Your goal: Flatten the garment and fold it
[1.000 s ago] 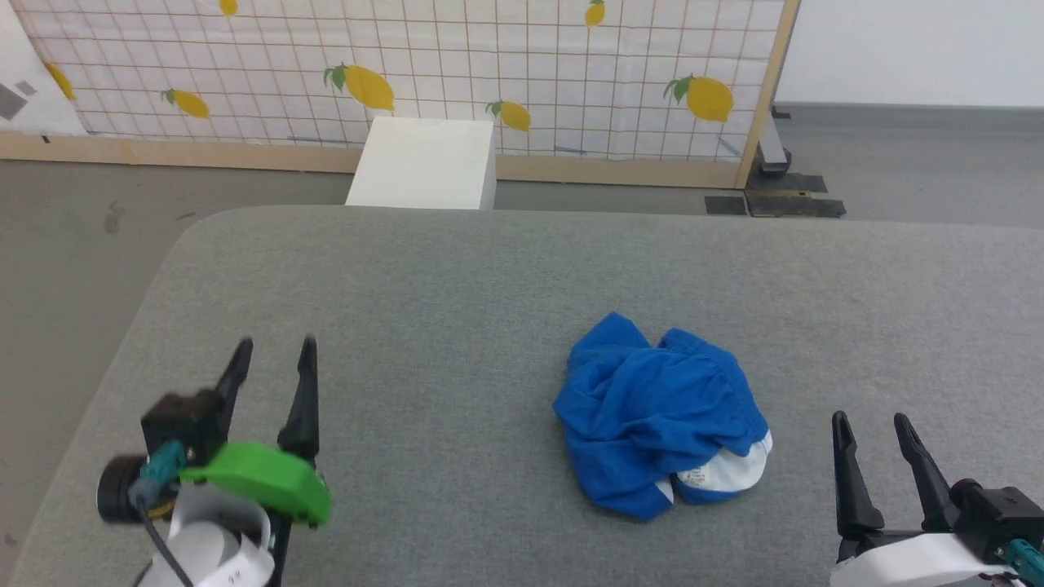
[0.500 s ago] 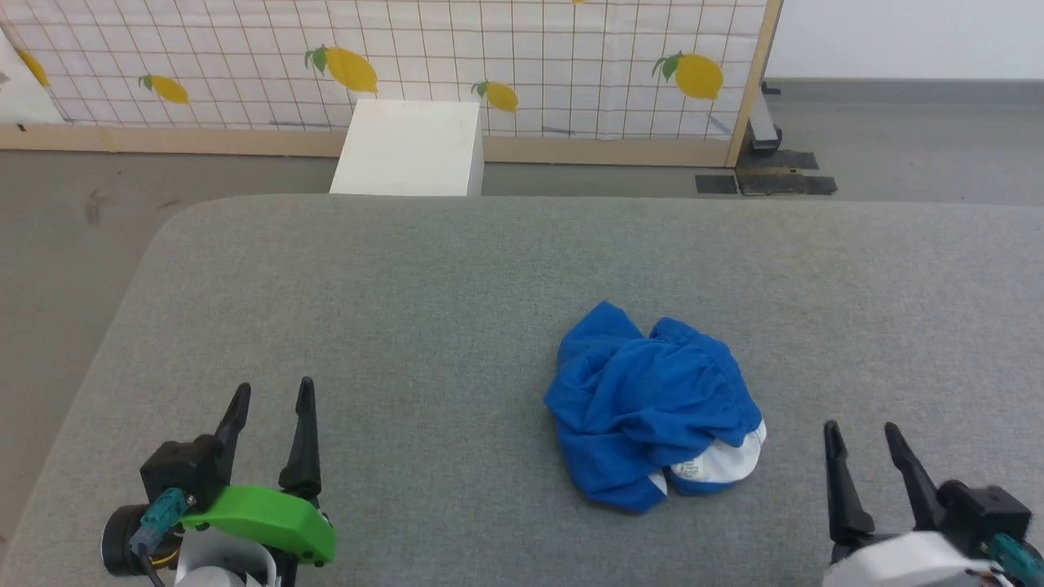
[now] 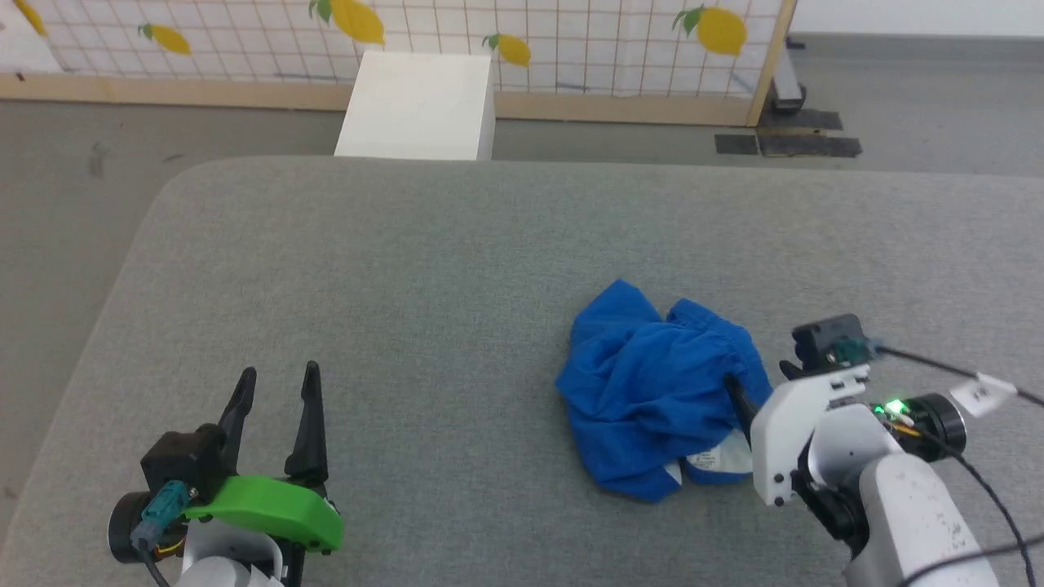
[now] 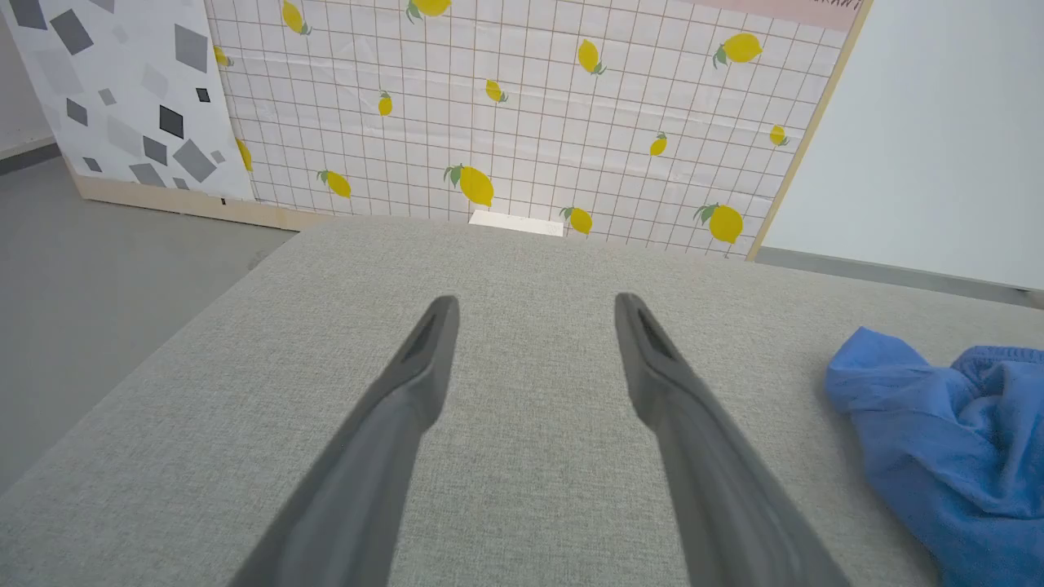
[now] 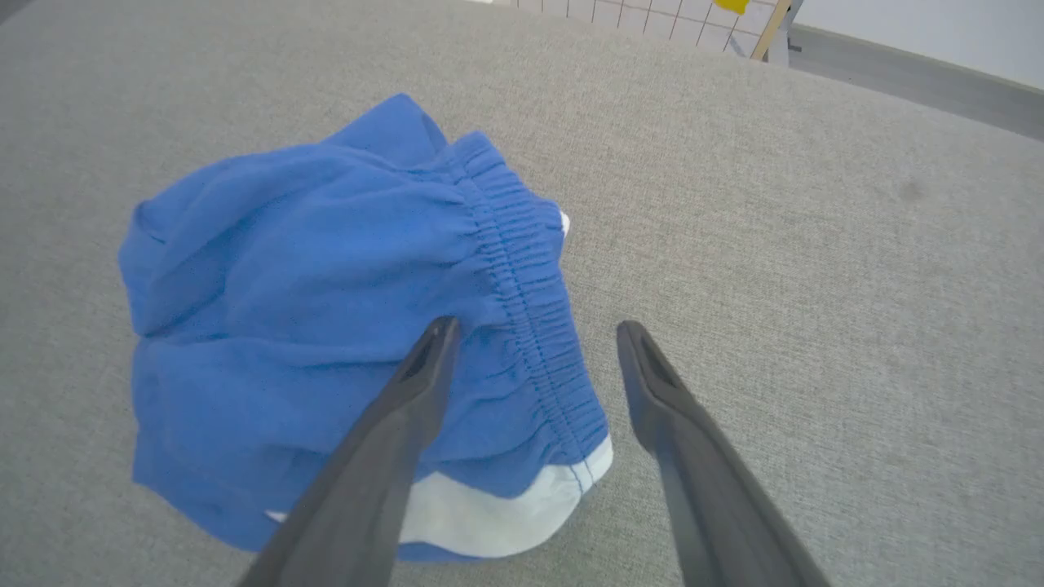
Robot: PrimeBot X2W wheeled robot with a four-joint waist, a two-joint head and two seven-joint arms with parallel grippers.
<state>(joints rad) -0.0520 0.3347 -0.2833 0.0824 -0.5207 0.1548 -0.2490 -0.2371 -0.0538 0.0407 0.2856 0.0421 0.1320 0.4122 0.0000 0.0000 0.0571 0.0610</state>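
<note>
The garment is a crumpled heap of bright blue shorts with a white patch at its near edge, lying right of centre on the grey padded table. My right gripper hovers open at the heap's right side. In the right wrist view its fingertips straddle the gathered blue waistband of the garment, one fingertip over the cloth and one over the table. My left gripper stands open over bare table at the near left, well away from the heap. The left wrist view shows the open gripper and the garment at far right.
A white box stands on the floor just behind the table's far edge. Behind it runs a lemon-print grid panel on a wooden frame. The table's rounded left corner drops to grey floor.
My right arm has swung down and left from the near right corner to the garment's right edge, wrist turned over. The head camera tilted down. The left gripper kept its place.
</note>
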